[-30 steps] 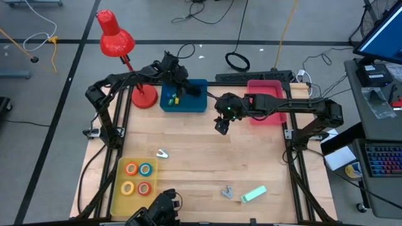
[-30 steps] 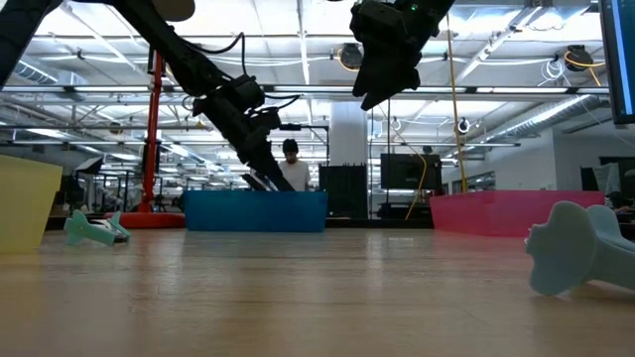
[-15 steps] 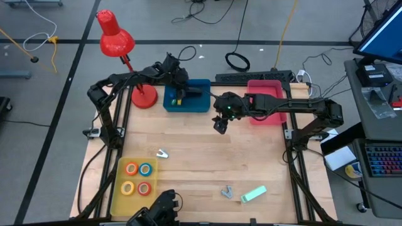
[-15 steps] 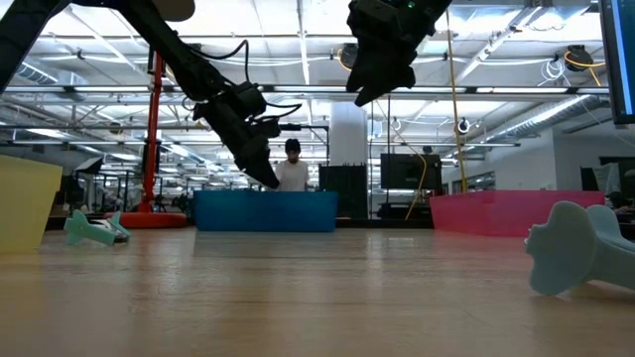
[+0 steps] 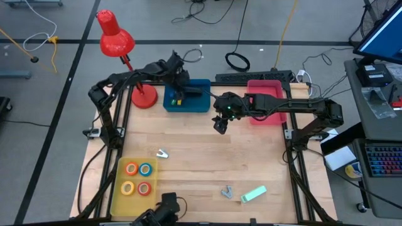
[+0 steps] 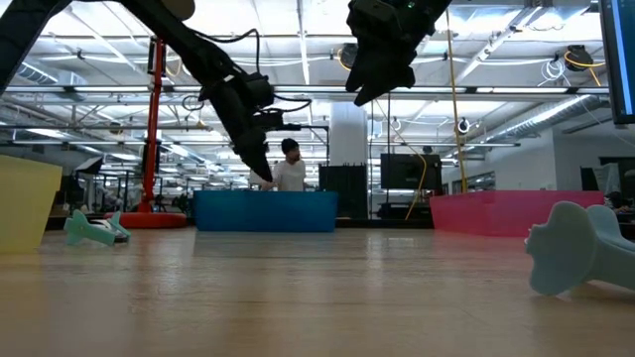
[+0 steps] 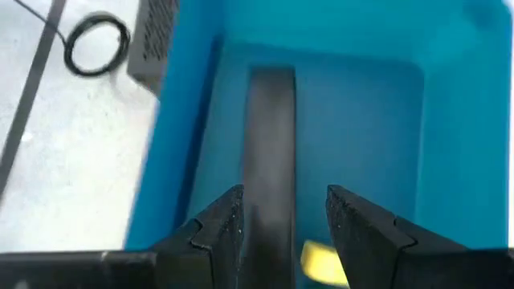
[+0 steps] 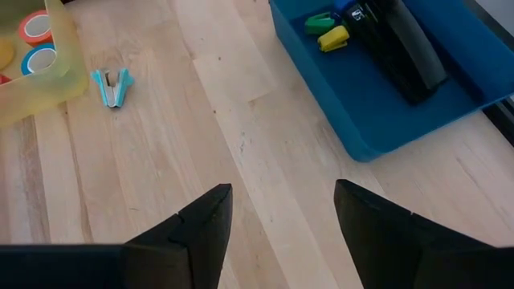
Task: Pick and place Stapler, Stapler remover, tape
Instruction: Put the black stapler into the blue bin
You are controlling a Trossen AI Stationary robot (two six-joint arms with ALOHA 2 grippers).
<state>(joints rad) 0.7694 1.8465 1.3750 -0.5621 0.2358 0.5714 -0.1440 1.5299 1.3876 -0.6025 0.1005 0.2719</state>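
Note:
A black stapler (image 7: pixel 269 144) lies flat on the floor of the blue bin (image 5: pixel 200 105) near the table's far edge, beside small yellow and green bits. My left gripper (image 7: pixel 281 233) hangs open just above it, one finger to each side, clear of the bin's rim in the low view (image 6: pixel 263 171). My right gripper (image 5: pixel 220 127) hovers open high over the table's middle, right of the blue bin. Blue, orange, red and yellow tape rolls (image 5: pixel 137 179) lie in the yellow tray. A teal stapler remover (image 8: pixel 112 84) lies on the wood beside that tray.
A pink bin (image 5: pixel 267 100) stands right of the blue one. A red desk lamp (image 5: pixel 116 37) stands at the far left corner. A mint-green stapler (image 5: pixel 253 194) and a grey remover (image 5: pixel 227 191) lie near the near edge. Bare wood spans the middle.
My left gripper has stayed over the blue bin and shifted only slightly. The bin itself slid a little toward the table's right early in this second, then stayed put. The black stapler stays in the bin. My right gripper has barely shifted.

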